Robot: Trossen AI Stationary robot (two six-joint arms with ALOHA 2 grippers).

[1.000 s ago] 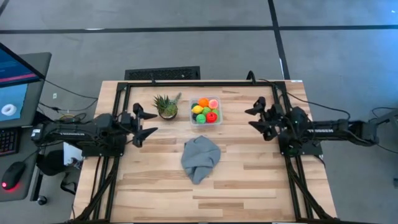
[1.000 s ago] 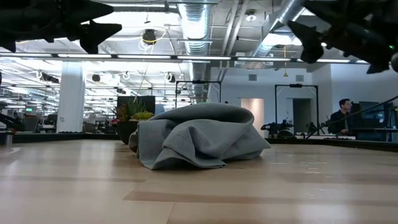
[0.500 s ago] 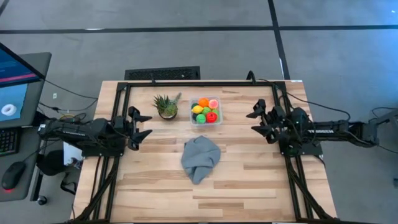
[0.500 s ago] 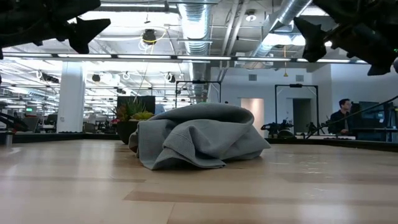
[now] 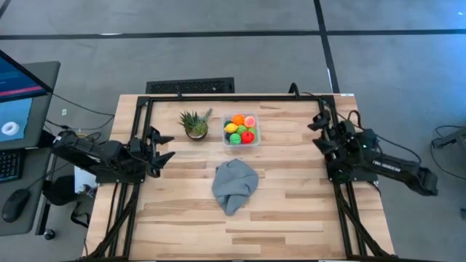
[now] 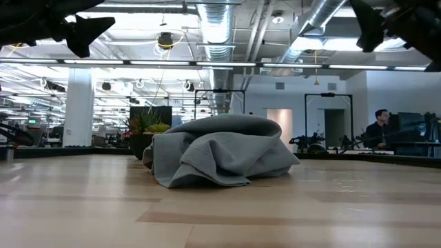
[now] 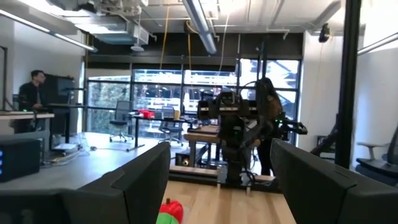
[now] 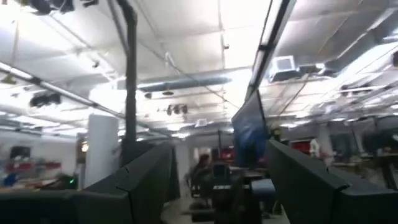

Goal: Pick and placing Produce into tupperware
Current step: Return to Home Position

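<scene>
Sitting near far edge of wooden table [image 5: 291,211]: clear tupperware [image 5: 226,142], toy produce [image 5: 239,120] piled inside. No loose produce showing, so job looks done. That is likely why both arms hang at sides.
Left gripper [image 5: 166,146] at left edge, fingers wide, holding nothing.
Right gripper [image 5: 319,132] at right edge, fingers wide, holding nothing.
Spiky plant [image 5: 195,124] just beside tupperware.
Grey cloth [image 5: 234,185] bunched mid-table.
Big office room behind: pipes, ceiling lights, 1 person [image 6: 377,128] at desk.
</scene>
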